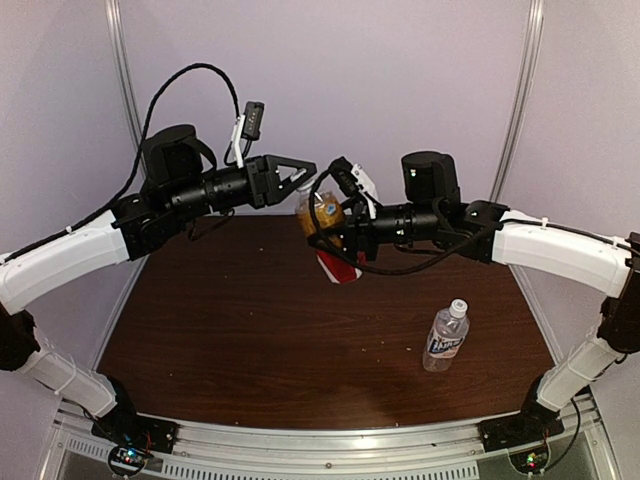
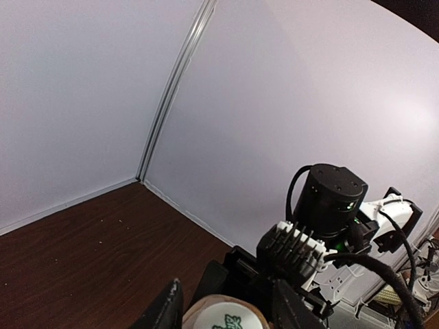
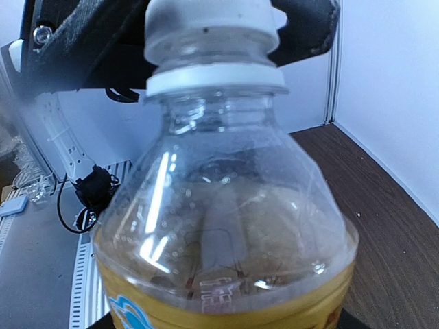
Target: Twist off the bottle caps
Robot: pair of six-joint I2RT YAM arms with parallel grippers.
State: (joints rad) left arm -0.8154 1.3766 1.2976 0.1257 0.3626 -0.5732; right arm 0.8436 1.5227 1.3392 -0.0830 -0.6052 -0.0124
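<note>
**Above the far side of the desk, one bottle between two arms**

The left jaws are closing around the white cap (image 3: 212,27) from both sides. The right jaws clamp the amber bottle (image 1: 322,213) around its middle, holding it tilted clear of the desk (image 1: 250,330). Thin-walled and empty, the bottle will likely dent or twist if squeezed hard, so the stiffer cap and shoulder are the better holds. The right wrist view shows the collar ring still seated under the cap, while the left wrist view shows only the cap's top. Only the overhead view shows the clear bottle (image 1: 446,338), standing capped well apart to the right.
</note>
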